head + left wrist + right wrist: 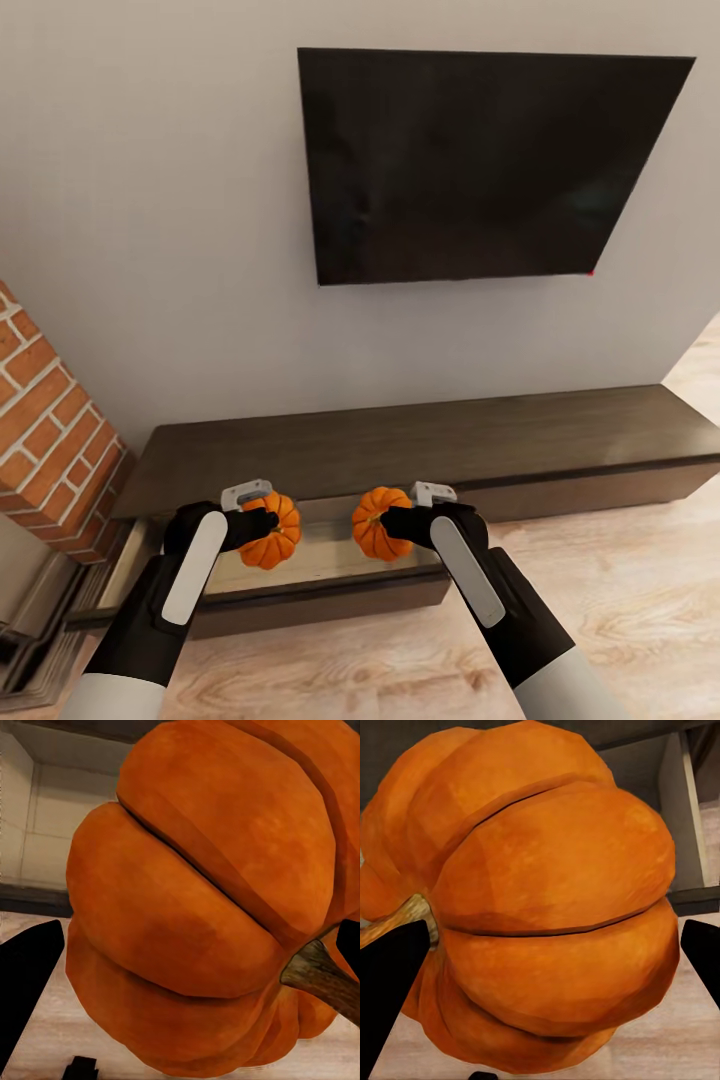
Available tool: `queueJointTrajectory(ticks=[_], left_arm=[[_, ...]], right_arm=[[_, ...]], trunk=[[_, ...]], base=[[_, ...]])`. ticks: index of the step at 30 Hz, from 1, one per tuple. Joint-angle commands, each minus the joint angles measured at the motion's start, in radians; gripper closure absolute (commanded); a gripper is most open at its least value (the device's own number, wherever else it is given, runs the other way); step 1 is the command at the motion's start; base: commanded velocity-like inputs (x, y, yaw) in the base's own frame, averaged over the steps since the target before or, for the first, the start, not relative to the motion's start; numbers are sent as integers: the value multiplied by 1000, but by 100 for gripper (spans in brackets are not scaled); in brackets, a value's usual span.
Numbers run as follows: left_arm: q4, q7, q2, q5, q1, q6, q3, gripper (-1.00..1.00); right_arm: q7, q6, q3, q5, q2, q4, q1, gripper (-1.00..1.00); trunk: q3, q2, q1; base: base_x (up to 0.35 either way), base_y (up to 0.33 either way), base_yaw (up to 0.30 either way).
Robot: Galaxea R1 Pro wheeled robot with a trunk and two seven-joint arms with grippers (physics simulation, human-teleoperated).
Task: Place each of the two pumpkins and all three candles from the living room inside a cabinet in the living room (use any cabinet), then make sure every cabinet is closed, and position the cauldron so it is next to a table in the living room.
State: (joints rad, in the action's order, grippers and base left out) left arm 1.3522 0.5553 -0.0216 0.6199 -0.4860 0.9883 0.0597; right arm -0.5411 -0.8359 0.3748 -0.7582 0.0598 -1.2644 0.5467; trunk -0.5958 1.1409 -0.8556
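Note:
Two ribbed orange pumpkins hang side by side over an open drawer of the long dark brown cabinet. My left gripper is shut on the left pumpkin. In the left wrist view this pumpkin sits between black fingers, its brown stem to one side. My right gripper is shut on the right pumpkin. In the right wrist view it bulges between the dark fingers. The drawer's pale interior lies directly below both.
A black TV hangs on the grey wall above the cabinet. The red brick fireplace stands close on the left, its dark hearth beside my left arm. Light wood plank floor stretches to the right in front of the cabinet.

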Motion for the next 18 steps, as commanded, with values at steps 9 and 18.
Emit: queueJointTrajectory(ticks=[9,18], left_arm=[[1,11,0,11,-1,1,1,100],[0,11,0,11,-1,1,2,100]], right_arm=[[-11,1,2,-10,0,-1,1,100],[-10,1,1,-11,0,-1,1,100]], trunk=[[-1,1,0],[-1,1,0]], base=[[150,109,122],[35,10,63]])
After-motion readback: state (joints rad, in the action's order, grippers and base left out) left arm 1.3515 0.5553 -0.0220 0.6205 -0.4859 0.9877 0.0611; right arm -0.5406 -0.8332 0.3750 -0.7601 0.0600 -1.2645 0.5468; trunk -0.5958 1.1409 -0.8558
